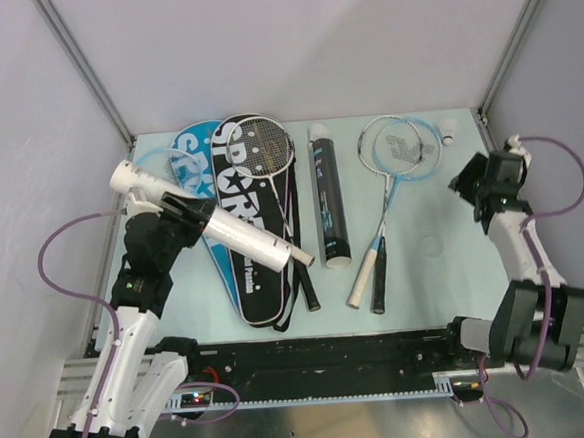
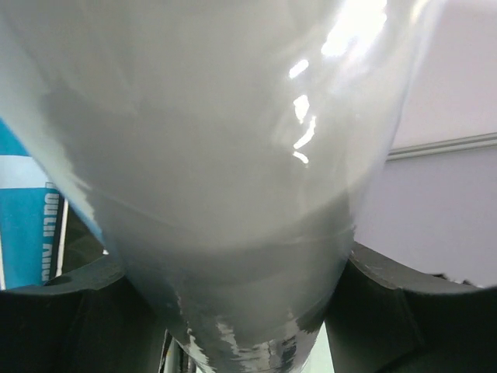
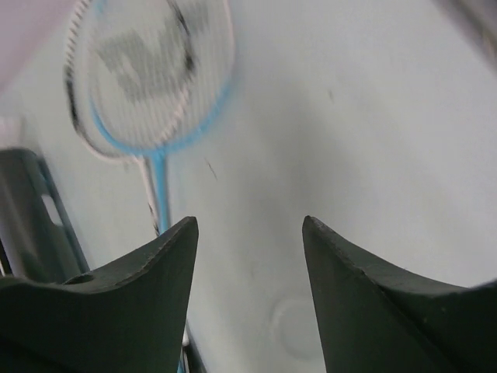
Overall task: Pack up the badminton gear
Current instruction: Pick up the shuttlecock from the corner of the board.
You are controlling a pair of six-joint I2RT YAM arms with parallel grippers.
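Looking down from above, we see two robot arms bolted to a black rail [image 1: 322, 357] at the near edge of a pale mint table [image 1: 445, 258]. Pale grey walls [image 1: 309, 37] close the table in on three sides, with metal posts [image 1: 86, 68] running to the far corners.

The left gripper [image 1: 179, 215] is clamped around a white tube [image 1: 258, 237] and holds it above the table. The tube's long axis runs on a diagonal. One end points far left and the other near right, above a black cover [image 1: 257, 292]. From the left wrist, the tube fills nearly the whole view between the two fingers.

The right gripper [image 1: 467, 182] hovers over the right side of the table, its fingers spread with nothing between them.

Between the arms, a white-handled racket [image 1: 361, 284] and a black-handled racket [image 1: 379, 285] lie side by side, handles toward us, heads overlapping farther off. Left of them a black tube [image 1: 329, 196] lies flat, its long axis running near to far. The black cover, lettered SPORT, lies roughly the same way and overlaps a blue cover [image 1: 189, 154] on its far left. A third racket [image 1: 264, 146] rests on the black cover, head at the far end. A white shuttlecock [image 1: 449, 128] sits in the far right corner, near the wall.
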